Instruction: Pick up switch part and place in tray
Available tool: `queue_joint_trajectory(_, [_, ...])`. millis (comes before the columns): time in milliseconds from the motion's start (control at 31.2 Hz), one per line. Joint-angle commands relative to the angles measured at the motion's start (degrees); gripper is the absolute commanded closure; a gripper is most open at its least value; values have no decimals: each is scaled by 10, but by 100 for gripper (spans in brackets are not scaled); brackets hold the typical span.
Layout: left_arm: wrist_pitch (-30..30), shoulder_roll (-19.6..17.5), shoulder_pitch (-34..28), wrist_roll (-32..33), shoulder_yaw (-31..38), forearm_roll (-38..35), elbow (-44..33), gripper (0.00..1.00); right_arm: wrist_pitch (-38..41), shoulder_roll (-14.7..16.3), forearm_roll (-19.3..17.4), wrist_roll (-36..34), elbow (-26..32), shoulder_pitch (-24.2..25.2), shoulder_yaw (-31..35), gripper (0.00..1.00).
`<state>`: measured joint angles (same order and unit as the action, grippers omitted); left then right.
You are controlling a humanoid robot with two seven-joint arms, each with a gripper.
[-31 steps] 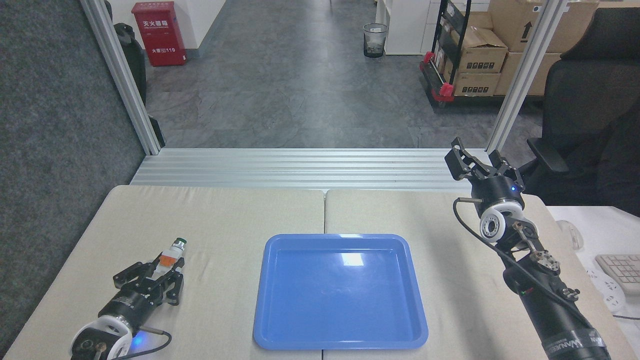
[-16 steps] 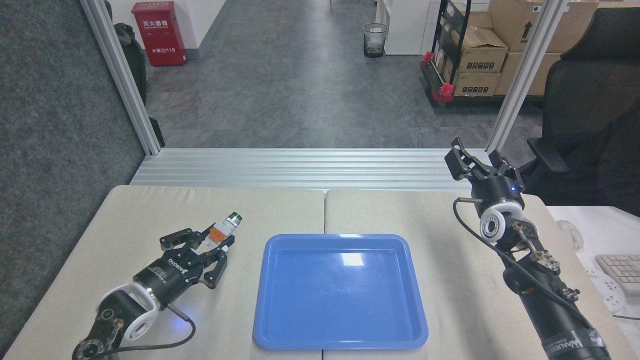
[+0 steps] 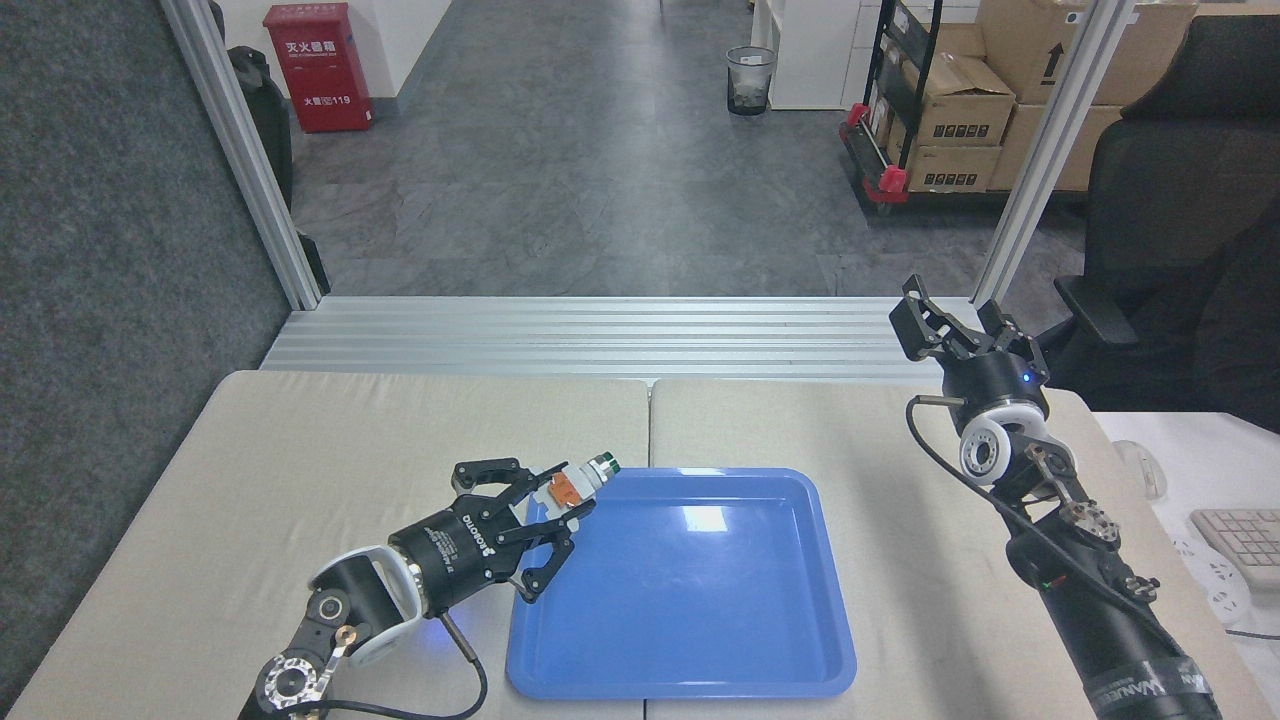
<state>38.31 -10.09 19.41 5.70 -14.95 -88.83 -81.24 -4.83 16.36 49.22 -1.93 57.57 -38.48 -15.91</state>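
Note:
My left gripper (image 3: 555, 500) is shut on the switch part (image 3: 580, 479), a small white piece with an orange section and a green tip. It holds the part in the air over the far left corner of the blue tray (image 3: 760, 680), green tip pointing right. The tray lies at the table's middle with nothing in it. At the table's far right edge, my right gripper (image 3: 950, 318) is raised and open, holding nothing.
The beige table (image 3: 300, 450) has a seam down its middle. A white keyboard (image 3: 1245, 540) and power strip sit on a side desk at right. A black office chair (image 3: 1180, 200) stands behind the right arm. An aluminium frame rail (image 3: 620, 335) borders the table's far edge.
My left gripper has carried the switch part to the right, from the table's left side to above the tray's far left corner. The right arm has stayed still.

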Motion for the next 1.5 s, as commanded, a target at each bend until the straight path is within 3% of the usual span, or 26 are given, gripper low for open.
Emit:
queue_joint_trajectory(0, [1,64,14,8,-105,-41,44,100,0,0,0,0,0,0,0,1])
queue_joint_trajectory(128, [-2,85,19,27,-103,-94,98,100,0,0,0,0,0,0,0,1])
queue_joint_trajectory(416, [-3,83,11,33,-97,-86,116,97,0,0,0,0,0,0,0,1])
queue_joint_trajectory(512, [-3,84,12,34,-97,-83,114,83,0,0,0,0,0,0,0,1])
queue_joint_trajectory(576, [-4,84,13,34,-95,-81,114,66,0,0,0,0,0,0,0,1])
queue_joint_trajectory(704, [-7,85,12,34,-85,-71,109,49,0,0,0,0,0,0,0,1])
queue_joint_trajectory(800, [-18,86,12,34,-74,-67,93,24,0,0,0,0,0,0,0,1])
queue_joint_trajectory(928, [-40,84,13,34,-57,-58,70,12,0,0,0,0,0,0,0,1])
queue_joint_trajectory(1120, [-47,83,16,34,-22,40,59,5,0,0,0,0,0,0,0,1])
queue_joint_trajectory(1248, [-120,86,22,21,28,107,38,5,0,0,0,0,0,0,0,1])
queue_joint_trajectory(1472, [-349,80,75,20,56,117,43,5,0,0,0,0,0,0,0,1])
